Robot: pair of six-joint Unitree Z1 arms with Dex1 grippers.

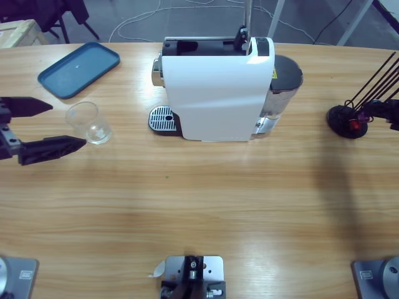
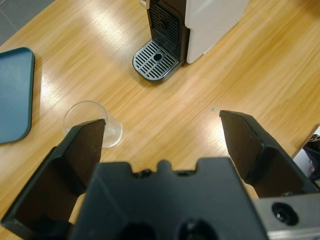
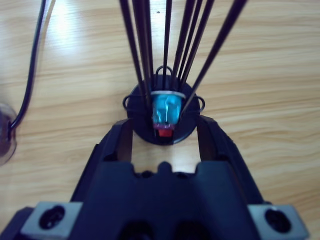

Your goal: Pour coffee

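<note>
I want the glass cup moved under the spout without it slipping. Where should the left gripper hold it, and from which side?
Grip the glass cup across its side wall around mid-height, approaching level from its far-from-machine side, where the open left gripper already faces it. It stands upright, round, with no handle.

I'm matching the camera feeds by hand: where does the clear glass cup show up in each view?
High view: the clear glass cup stands at the left, below the blue tray and left of the drip grate.
Left wrist view: the cup is at the left, partly behind the left gripper.
Right wrist view: not in it.
Shared landmark: the drip grate.
</note>
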